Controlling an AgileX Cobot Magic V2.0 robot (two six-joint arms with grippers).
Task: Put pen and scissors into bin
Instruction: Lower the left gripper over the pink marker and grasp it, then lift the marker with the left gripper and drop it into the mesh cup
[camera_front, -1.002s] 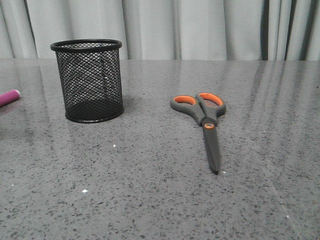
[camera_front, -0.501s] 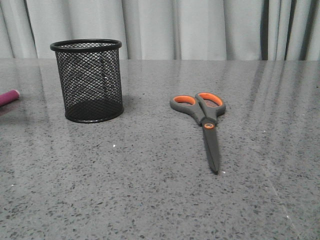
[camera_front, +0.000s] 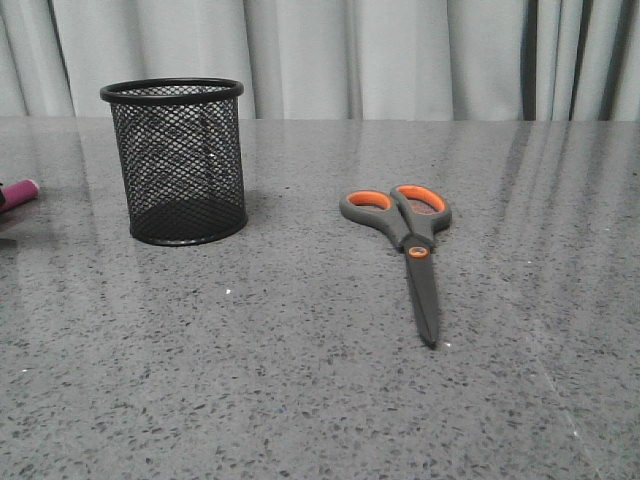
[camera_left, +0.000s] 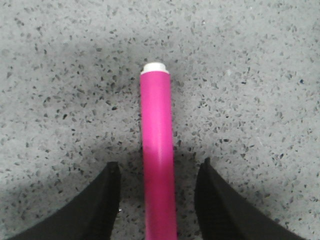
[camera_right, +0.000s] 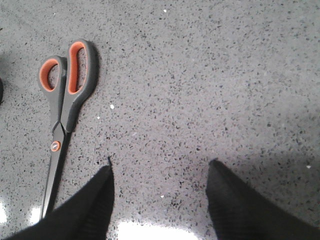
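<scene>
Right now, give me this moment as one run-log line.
left gripper: open, straddling pen | right gripper: open, beside scissors, not over them | scissors flat on table | bin: upright, nothing inside

The counter looked like polished speckled grey stone, glossy enough to throw reflections. The bin was black wire mesh with a smooth solid rim. The pen looked like smooth pink plastic with a slight sheen. The scissors had matt grey handles lined in orange.
</scene>
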